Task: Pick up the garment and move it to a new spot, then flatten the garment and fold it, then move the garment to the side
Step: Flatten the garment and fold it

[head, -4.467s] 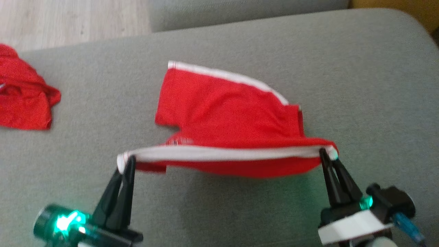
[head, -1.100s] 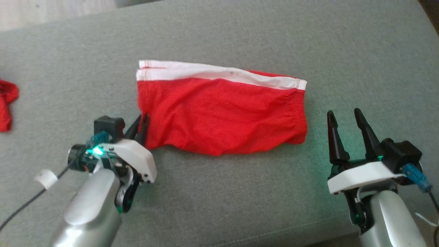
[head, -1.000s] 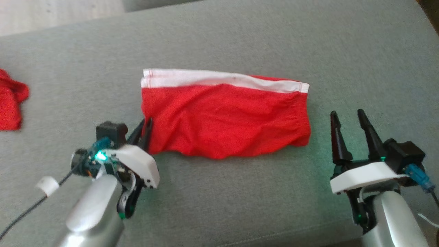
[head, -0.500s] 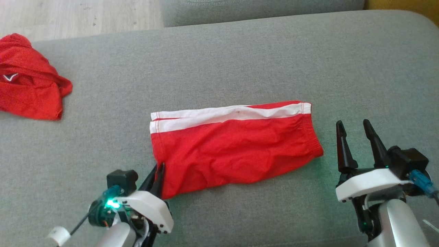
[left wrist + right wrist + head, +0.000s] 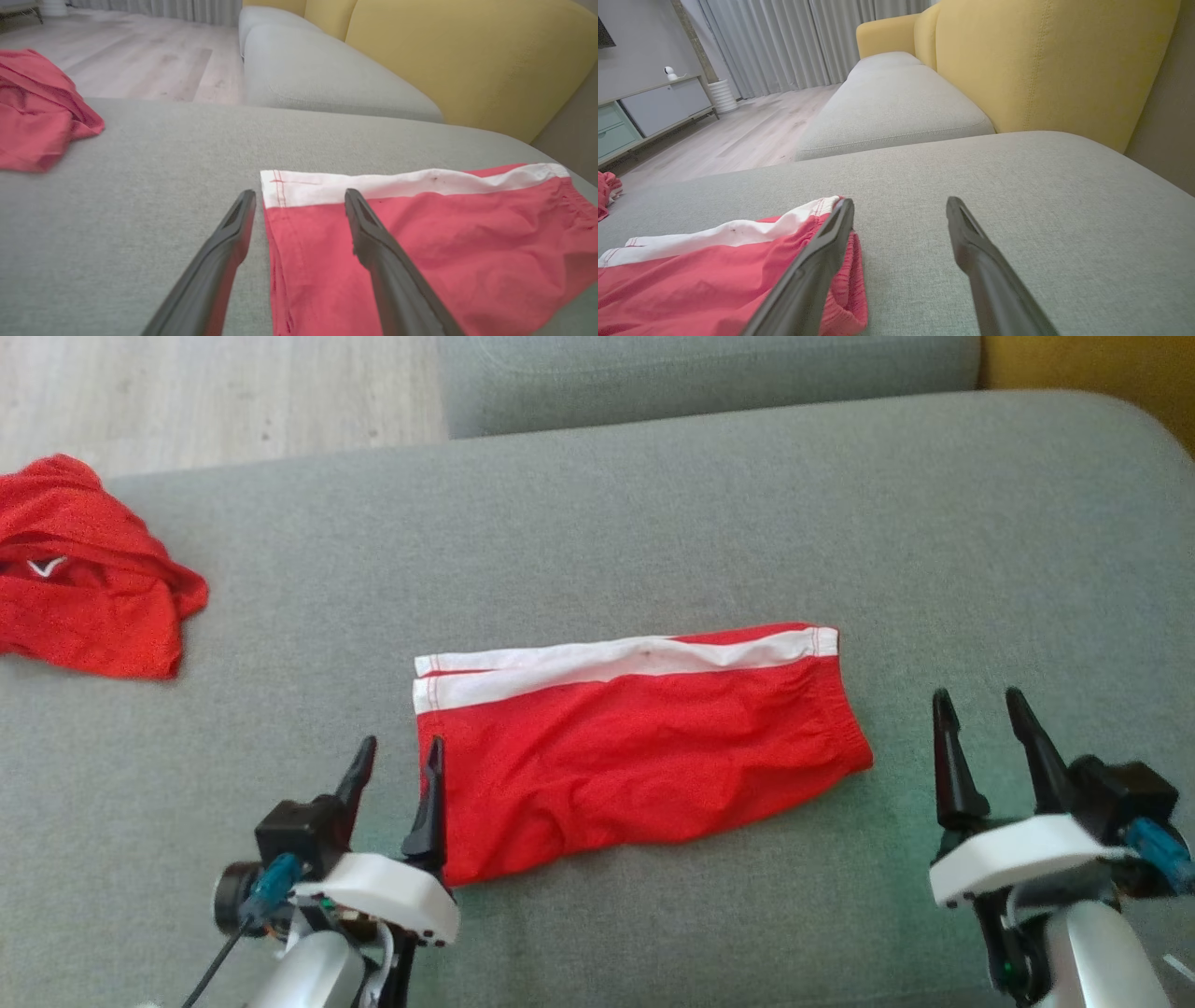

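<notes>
Shorts [image 5: 644,756] are lying folded on the sofa seat [image 5: 653,523], near the middle. Their long axis is running left-right, with the white band [image 5: 616,663] along the far edge. Left fingers [image 5: 428,798] are standing spread, gripping nothing and straddling the near-left corner, one over the cloth and one off it to the left. Right fingers [image 5: 950,765] are also spread and empty, just beside the right end, not touching. The fold is looking done, so the move aside is probably coming. Left fingers are sitting nearer, with the shorts stretching off to their right. Another red garment [image 5: 84,579] is lying far left.

The left gripper [image 5: 399,753], closed on the garment [image 5: 635,747] corner half a second ago, now stands open beside it.
</notes>
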`<state>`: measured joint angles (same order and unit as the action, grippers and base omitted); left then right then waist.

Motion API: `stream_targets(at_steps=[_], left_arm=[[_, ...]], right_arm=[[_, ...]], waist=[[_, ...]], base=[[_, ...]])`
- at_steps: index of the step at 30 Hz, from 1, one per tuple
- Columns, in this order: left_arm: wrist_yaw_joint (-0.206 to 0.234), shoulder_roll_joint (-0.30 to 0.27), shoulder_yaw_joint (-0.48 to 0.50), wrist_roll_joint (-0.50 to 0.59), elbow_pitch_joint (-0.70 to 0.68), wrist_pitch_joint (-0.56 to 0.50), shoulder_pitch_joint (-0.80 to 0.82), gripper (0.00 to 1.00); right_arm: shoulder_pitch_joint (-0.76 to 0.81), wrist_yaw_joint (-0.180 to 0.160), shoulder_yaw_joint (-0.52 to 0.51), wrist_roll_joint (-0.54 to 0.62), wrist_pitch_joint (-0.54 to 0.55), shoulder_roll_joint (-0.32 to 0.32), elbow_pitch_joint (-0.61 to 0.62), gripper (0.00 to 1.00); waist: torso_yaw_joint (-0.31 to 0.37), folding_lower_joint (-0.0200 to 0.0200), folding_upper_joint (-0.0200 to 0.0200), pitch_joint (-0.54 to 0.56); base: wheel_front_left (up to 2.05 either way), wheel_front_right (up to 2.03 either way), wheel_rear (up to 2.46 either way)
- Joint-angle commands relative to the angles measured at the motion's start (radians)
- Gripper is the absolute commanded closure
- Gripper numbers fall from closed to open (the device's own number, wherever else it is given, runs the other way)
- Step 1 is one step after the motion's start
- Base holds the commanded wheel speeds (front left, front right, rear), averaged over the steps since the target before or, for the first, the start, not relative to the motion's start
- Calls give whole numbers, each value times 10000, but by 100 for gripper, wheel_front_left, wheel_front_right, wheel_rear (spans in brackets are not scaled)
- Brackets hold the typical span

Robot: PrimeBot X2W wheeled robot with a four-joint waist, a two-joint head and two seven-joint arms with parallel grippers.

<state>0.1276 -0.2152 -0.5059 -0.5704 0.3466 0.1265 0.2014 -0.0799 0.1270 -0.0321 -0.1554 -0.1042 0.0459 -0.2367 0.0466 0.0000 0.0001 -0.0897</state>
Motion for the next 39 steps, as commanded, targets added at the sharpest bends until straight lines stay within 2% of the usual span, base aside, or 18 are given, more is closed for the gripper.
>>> stream_targets(at_steps=[1,9,21,28,34,39], left_arm=[[160,-287,459,151,-397,285,320,0],[442,-554,566,247,-1070,729,-445,0],[850,-757,744,225,-1885,897,-1183,0],[935,-631,575,312,-2102,882,-1061,0],[931,-560,499,325,-2051,924,-990,0],[923,-538,475,312,-1949,975,-1006,0]], right_arm=[[-57,37,115,101,38,43,300,0],[272,37,-144,208,197,43,325,0],[179,37,-289,543,590,43,58,0],[-691,37,-249,1468,1858,43,-549,0],[-1145,37,-601,2126,3045,43,-1427,0],[-1382,37,-1052,2157,3375,43,-2170,0]], waist=[[-100,0,-1,177],[-447,0,-1,583],[-1127,0,-1,581],[-1699,0,-1,416],[-2216,0,-1,301],[-2509,0,-1,264]], base=[[0,0,0],[0,0,0],[0,0,0],[0,0,0],[0,0,0],[0,0,0]])
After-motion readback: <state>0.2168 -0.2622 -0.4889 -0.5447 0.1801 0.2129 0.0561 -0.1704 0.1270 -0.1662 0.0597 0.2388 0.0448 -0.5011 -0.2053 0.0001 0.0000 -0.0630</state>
